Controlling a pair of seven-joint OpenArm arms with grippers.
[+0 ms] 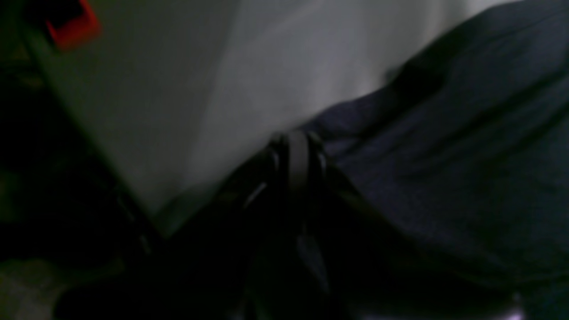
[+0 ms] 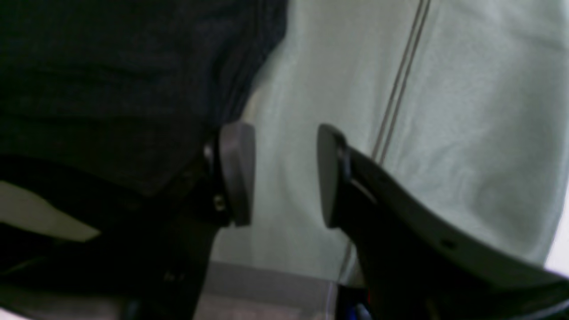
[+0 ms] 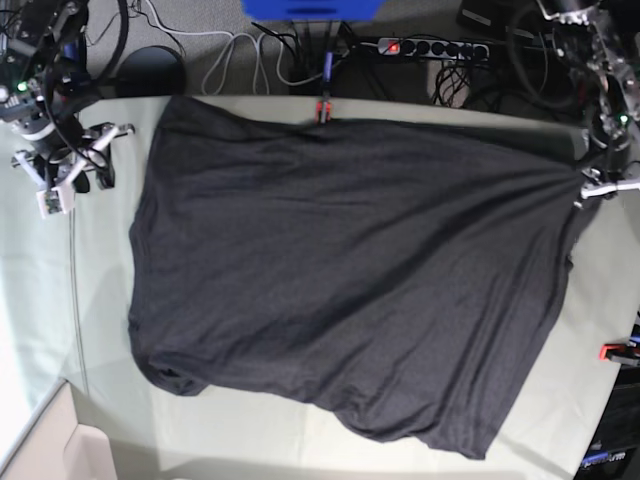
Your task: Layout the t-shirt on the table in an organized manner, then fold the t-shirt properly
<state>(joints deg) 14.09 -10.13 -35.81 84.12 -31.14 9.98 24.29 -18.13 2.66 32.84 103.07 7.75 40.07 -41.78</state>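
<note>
The dark t-shirt (image 3: pixel 340 270) lies spread across the table (image 3: pixel 40 290), plain side up, with no print showing. Its right edge is drawn into a point at my left gripper (image 3: pixel 585 185). In the left wrist view that gripper (image 1: pixel 295 144) has its fingers together at the edge of the dark fabric (image 1: pixel 466 146). My right gripper (image 3: pixel 85 168) is open and empty beside the shirt's far left corner. In the right wrist view its pads (image 2: pixel 238 173) stand apart over bare table cloth (image 2: pixel 466 133), the gripper (image 2: pixel 284 173) just right of the shirt's edge (image 2: pixel 111 66).
A red clamp (image 3: pixel 322 108) sits on the far table edge, another (image 3: pixel 612 350) on the right edge, and one shows in the left wrist view (image 1: pixel 73 24). Cables and a power strip (image 3: pixel 430 47) lie beyond the far edge. A pale box (image 3: pixel 50 445) stands at the front left.
</note>
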